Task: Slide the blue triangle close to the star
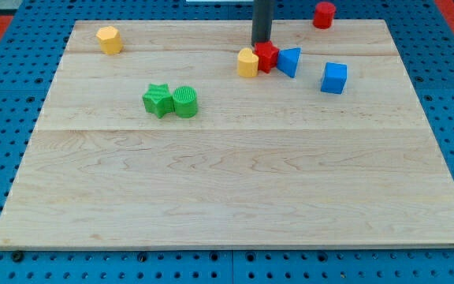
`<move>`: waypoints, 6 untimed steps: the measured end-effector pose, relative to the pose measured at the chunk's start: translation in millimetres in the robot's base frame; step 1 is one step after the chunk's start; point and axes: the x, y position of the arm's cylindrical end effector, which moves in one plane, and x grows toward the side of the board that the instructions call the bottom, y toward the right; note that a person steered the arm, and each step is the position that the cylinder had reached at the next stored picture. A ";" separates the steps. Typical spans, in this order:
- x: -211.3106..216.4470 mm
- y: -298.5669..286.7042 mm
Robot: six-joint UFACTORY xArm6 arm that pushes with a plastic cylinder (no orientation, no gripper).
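The blue triangle [290,61] lies near the view's top, right of centre, touching a red block [267,57] on its left. A yellow block [247,62] sits against the red block's left side. The green star [158,100] lies left of centre, touching a green cylinder [185,102] on its right. My tip [261,42] comes down from the view's top and stands just above the red block, up and left of the blue triangle.
A blue cube [334,77] lies right of the triangle. A red cylinder [324,14] stands at the top right edge of the wooden board [235,181]. A yellow block [109,39] lies at the top left.
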 end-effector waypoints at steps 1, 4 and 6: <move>-4.6 83.5; -72.7 177.1; -17.0 78.3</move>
